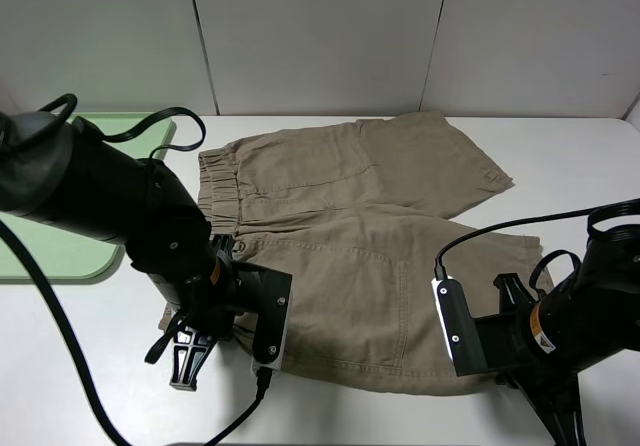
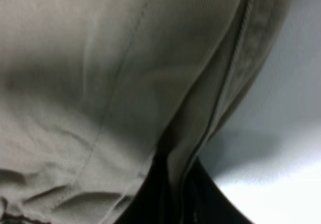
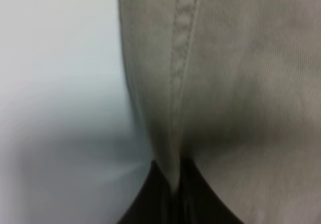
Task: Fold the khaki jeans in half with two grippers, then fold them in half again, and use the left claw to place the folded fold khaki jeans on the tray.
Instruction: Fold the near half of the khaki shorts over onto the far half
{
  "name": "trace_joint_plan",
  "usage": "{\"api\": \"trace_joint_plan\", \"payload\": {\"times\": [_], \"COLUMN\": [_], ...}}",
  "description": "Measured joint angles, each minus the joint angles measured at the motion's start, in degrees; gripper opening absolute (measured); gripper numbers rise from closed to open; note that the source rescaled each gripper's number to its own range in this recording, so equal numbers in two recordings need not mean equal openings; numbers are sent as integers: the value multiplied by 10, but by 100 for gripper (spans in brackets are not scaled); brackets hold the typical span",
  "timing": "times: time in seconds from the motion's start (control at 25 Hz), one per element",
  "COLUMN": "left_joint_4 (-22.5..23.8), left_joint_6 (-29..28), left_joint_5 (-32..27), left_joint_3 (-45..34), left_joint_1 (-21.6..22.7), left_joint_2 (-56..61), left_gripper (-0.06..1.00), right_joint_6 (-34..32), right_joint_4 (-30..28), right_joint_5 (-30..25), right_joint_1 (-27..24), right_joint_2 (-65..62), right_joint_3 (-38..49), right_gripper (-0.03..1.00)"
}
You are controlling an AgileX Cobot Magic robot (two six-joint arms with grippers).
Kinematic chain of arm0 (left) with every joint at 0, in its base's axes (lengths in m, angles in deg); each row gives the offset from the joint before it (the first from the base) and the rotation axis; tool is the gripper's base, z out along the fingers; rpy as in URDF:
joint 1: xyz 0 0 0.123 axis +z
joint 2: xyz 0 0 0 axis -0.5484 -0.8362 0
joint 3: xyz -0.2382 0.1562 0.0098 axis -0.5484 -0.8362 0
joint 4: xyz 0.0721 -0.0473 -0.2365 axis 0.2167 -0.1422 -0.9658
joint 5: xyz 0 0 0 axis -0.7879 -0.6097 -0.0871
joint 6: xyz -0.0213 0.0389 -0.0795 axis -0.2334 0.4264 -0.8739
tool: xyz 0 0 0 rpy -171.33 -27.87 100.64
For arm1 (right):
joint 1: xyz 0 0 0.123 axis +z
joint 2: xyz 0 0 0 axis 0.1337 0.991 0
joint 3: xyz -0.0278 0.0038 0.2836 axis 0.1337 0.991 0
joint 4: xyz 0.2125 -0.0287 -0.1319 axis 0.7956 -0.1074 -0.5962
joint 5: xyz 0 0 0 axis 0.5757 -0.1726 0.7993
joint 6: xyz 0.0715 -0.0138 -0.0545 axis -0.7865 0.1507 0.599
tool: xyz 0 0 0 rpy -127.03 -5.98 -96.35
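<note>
Spread flat across the white tabletop (image 1: pixel 560 166), right of the mint-green tray (image 1: pixel 50 251), the khaki shorts (image 1: pixel 350 226) look soft, light and floppy, best held by their stitched edges, where the left hand (image 2: pixel 175 184) pinches the near-left edge and the right hand (image 3: pixel 175 184) the near-right hem.

Looking like a robotics lab: robot arms (image 1: pixel 100 201) leaning over a plain white table (image 1: pixel 570 166), bare wall panels (image 1: pixel 320 36) boxing it in.
</note>
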Motion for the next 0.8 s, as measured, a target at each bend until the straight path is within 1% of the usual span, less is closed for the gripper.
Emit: {"api": "trace_joint_plan", "payload": {"times": [0.2, 0.32, 0.44, 0.56, 0.8], "left_joint_4": [14, 15, 17, 17, 19], "left_joint_6": [0, 0, 0, 0, 0], "left_joint_5": [1, -1, -5, -21, -44], "left_joint_3": [0, 0, -3, -4, -5], "left_joint_1": [0, 0, 0, 0, 0], "left_joint_2": [0, 0, 10, 43, 132], "left_gripper": [0, 0, 0, 0, 0], "right_joint_6": [0, -4, -22, -41, -48], "right_joint_4": [0, 0, 5, 13, 39], "right_joint_5": [-15, -35, -56, -81, -143], "right_joint_1": [0, 0, 0, 0, 0], "right_joint_2": [-21, -59, -107, -161, -266], "right_joint_3": [0, 1, 1, 2, 2], "right_gripper": [0, 0, 0, 0, 0]}}
